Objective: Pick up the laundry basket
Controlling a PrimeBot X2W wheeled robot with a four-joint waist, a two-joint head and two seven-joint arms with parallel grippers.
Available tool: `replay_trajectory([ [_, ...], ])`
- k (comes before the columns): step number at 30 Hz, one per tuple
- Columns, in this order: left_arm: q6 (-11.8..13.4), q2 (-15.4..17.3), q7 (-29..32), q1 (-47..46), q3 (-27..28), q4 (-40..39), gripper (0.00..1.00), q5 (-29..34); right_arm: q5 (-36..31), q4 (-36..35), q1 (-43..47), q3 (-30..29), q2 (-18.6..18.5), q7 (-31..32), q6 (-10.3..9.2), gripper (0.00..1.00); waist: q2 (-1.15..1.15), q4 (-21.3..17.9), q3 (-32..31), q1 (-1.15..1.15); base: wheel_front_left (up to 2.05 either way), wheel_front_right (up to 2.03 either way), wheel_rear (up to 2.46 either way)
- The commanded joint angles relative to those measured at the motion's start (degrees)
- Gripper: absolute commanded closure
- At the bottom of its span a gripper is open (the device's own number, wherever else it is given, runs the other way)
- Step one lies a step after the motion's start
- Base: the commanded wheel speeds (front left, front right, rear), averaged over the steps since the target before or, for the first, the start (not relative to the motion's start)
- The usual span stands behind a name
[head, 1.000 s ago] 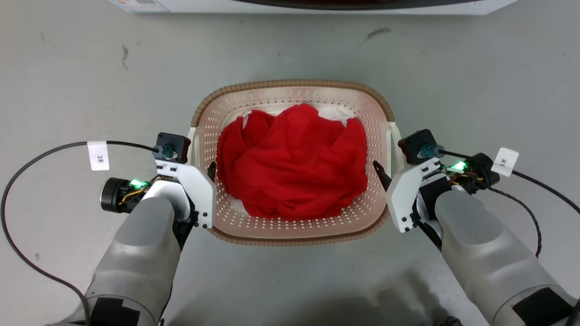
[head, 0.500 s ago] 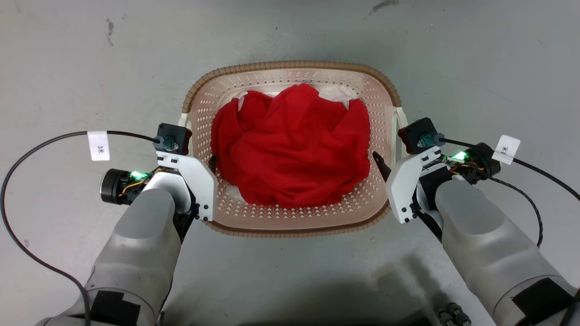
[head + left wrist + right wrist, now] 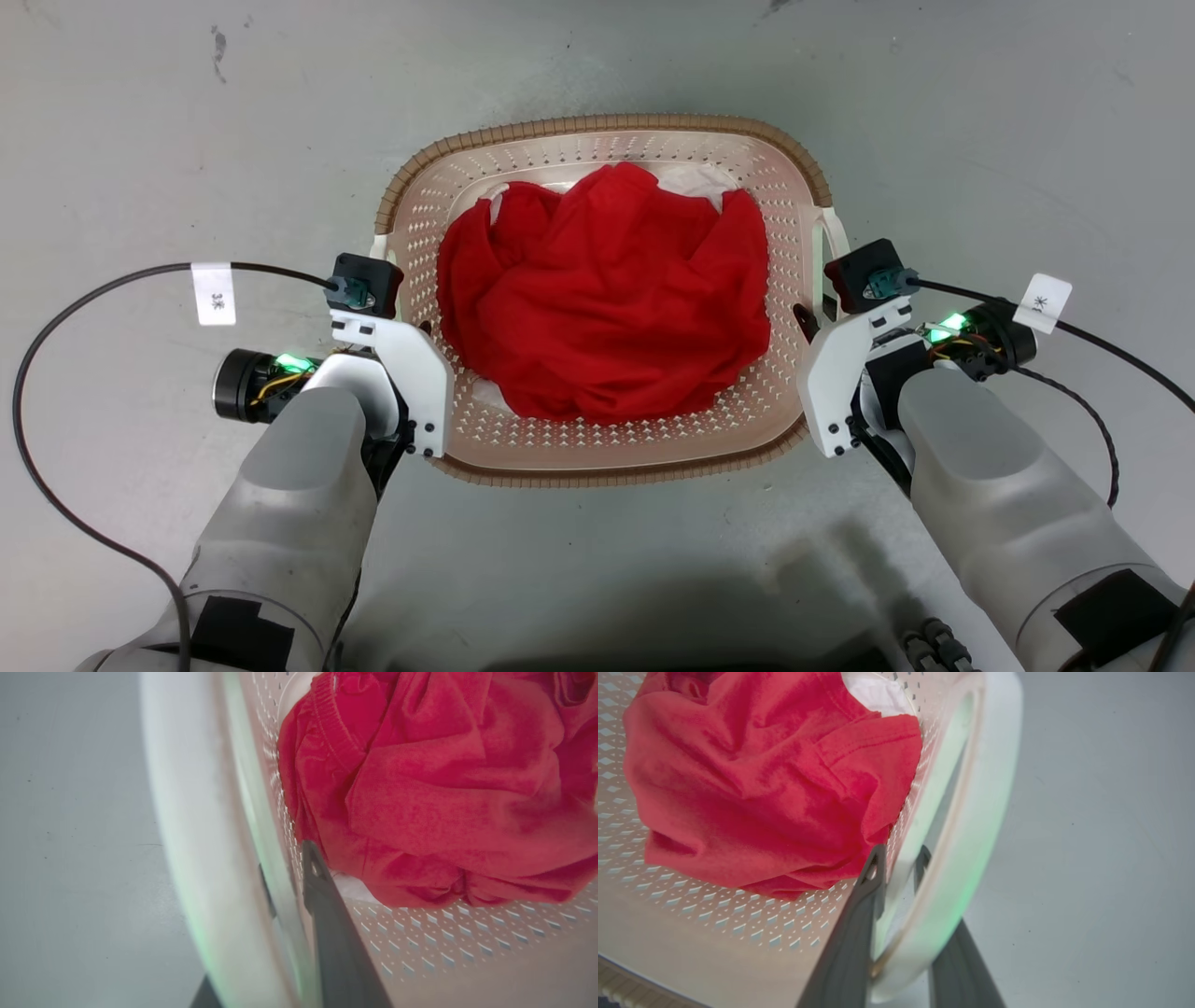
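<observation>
The laundry basket (image 3: 597, 149) lies in the middle of the head view on the grey floor (image 3: 597, 579), its brown woven-look rim running round perforated cream walls, and it sits squarely between the two arms. Whether its base touches the floor cannot be told. Inside is a crumpled red garment (image 3: 607, 308) that covers most of the bottom, with a bit of white cloth (image 3: 695, 182) peeking out at the far side. The left gripper (image 3: 415, 331) is at the basket's left white handle (image 3: 381, 247) and the right gripper (image 3: 812, 322) at the right white handle (image 3: 826, 233), each wrist showing a green light and trailing a black cable with a white tag. In the left wrist view the left gripper (image 3: 287, 872) is pinched narrow across the basket's side: one dark finger (image 3: 327, 914) lies inside against the perforated wall, just beside the red garment (image 3: 444, 788), and the other is on the outer side behind the pale handle band (image 3: 187, 812) (mostly hidden by it). The right wrist view shows the same on the other side: the right gripper (image 3: 899, 858) is clamped on the wall by the handle loop (image 3: 985, 812), its inner finger (image 3: 859, 914) touching the edge of the red garment (image 3: 761, 779).
</observation>
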Motion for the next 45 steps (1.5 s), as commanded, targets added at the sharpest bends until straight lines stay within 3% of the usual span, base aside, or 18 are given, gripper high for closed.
replay_trajectory([
  [1, 0.0, -0.3, 0.0, -0.8, -0.4, -0.2, 1.0, 0.0, -0.3, -0.1, -1.0, 0.4, 0.0, 0.0, 0.0, 1.0, 0.0, 0.0, -0.1, 0.0, 0.0, 0.0, 0.0],
  [16, 0.0, -1.3, 2.5, 2.6, -3.5, -0.2, 1.0, -3.8, 1.3, 0.1, 2.4, 2.7, 0.1, 2.6, 0.01, 1.0, 0.0, 0.8, -6.3, 0.0, 0.0, 0.0, 0.0],
  [45, -0.1, -2.3, 11.8, 14.4, -12.9, -0.8, 1.0, -15.4, 11.3, -2.4, 13.8, 14.6, 0.5, 11.7, 0.09, 1.0, 0.0, 1.6, -27.3, 0.0, 0.0, 0.0, 0.0],
])
